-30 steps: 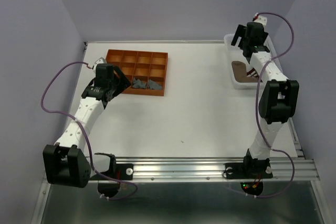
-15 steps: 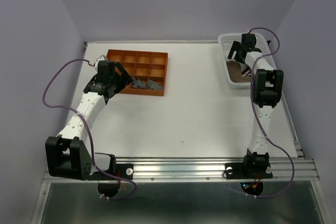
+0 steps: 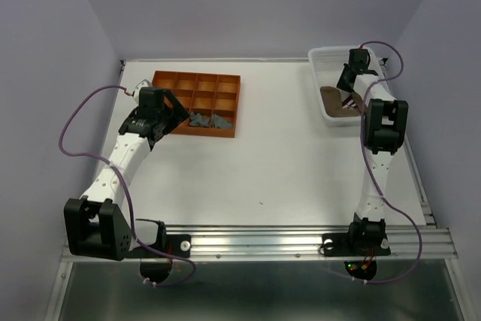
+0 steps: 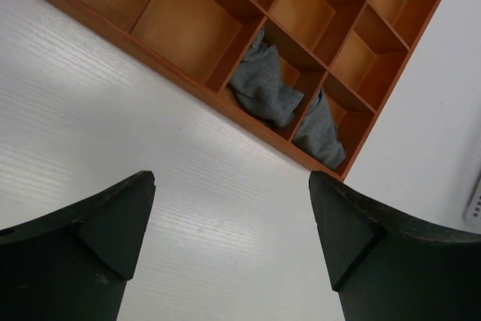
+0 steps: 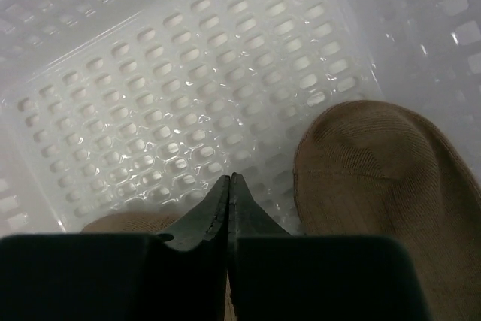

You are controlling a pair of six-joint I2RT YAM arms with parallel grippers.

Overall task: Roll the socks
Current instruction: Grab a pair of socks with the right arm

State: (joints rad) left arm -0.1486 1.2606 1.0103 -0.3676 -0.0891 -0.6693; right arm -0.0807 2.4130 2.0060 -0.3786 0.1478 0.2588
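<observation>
White worktop (image 3: 285,163), lilac walls (image 3: 248,5) on three sides. An orange tray (image 3: 195,75) at far left and a white basket (image 3: 319,58) at far right stand well apart. The left wrist view shows grey socks (image 4: 264,88) in two near-row compartments, with the left claw (image 4: 231,182) released over the worktop beside the tray. The right claw (image 5: 228,182) is clenched inside the basket, a tan sock (image 5: 376,171) just beside it.

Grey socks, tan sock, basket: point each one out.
grey socks (image 4: 264,88), left wrist view, middle of the larger bundle
tan sock (image 5: 383,178), right wrist view, rounded end
basket (image 5: 188,88), right wrist view, bare floor
</observation>
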